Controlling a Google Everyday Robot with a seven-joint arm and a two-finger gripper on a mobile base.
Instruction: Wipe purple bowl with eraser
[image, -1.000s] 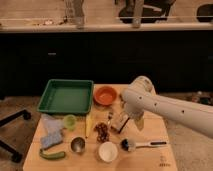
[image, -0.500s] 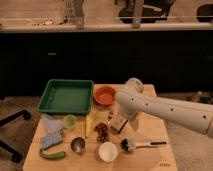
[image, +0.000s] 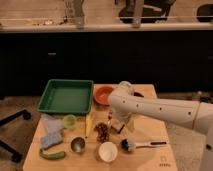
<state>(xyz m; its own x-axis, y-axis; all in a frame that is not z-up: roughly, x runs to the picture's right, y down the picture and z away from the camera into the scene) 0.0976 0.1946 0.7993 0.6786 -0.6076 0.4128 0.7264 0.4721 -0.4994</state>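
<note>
Dim, warm overhead light; the cabinets (image: 60, 60) behind are near black (pale glare along the top ledge (image: 100, 25)). The gripper (image: 119, 125), lower centre, hangs shadowed under the arm (image: 160, 110).

Wooden table (image: 150, 132) carries: green tray (image: 67, 96) back left, orange bowl (image: 103, 94) just beside it; blue-grey sponge (image: 50, 139), small green cup (image: 70, 121), metal cup (image: 77, 145) on the left; white cup (image: 107, 151) and black-headed brush (image: 128, 145) at the front. Gripper (image: 118, 126) low over table centre.

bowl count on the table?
2: orange bowl beside the green tray; purple bowl next to it, mostly hidden behind the arm. The gripper hangs low mid-table. The arm may hide more.
</note>
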